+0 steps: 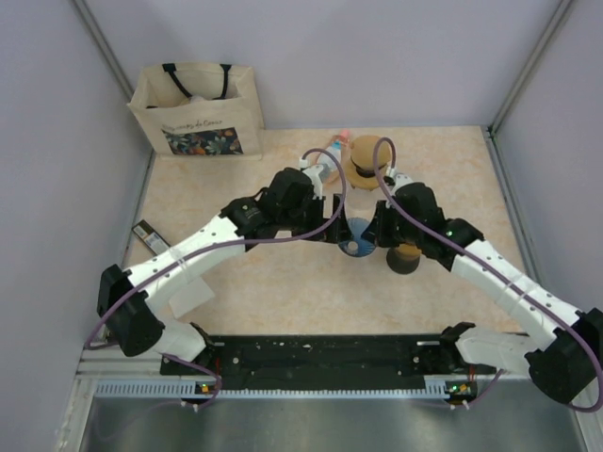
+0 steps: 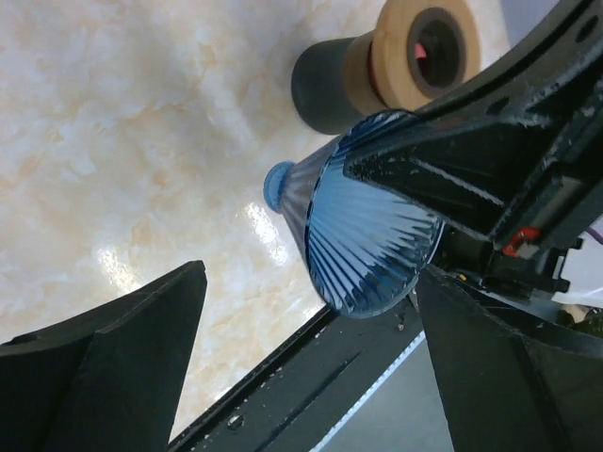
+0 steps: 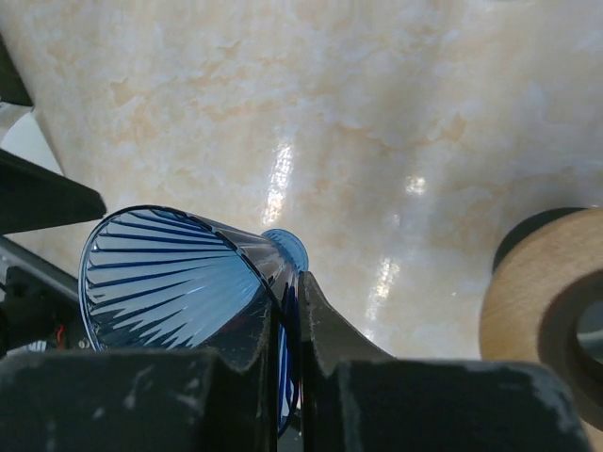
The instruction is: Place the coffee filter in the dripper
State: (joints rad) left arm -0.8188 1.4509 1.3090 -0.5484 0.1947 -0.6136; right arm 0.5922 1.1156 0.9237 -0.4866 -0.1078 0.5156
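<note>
While the right gripper (image 3: pixel 290 315) has its fingers pinched shut on the wall of the blue dripper (image 3: pixel 174 282), one inside the rim and one outside, the main step is not yet done: no filter sits in the cone. The dripper is tilted, its small base pointing down and its mouth turned up. The left gripper (image 2: pixel 309 278) has its jaws spread wide and carries nothing, and the dripper's rim sits just ahead of its fingertips.

By my reading, the dripper is only being presented. The filter has yet to be picked up, brought to the mouth and seated against the ribs. A pale flat piece (image 1: pixel 188 297) lies on the table (image 1: pixel 283 292) well behind the left gripper, beside that arm's forearm. It may be the coffee filter, but it is too small to tell.

As for containers, the dripper's ribbed inside is bare. A dark cylinder with a wooden ring (image 3: pixel 556 301) stands just to the right of the right gripper, and what its opening holds cannot be made out. A tote bag (image 1: pixel 198 108) stands far beyond the left gripper, its contents hidden.
</note>
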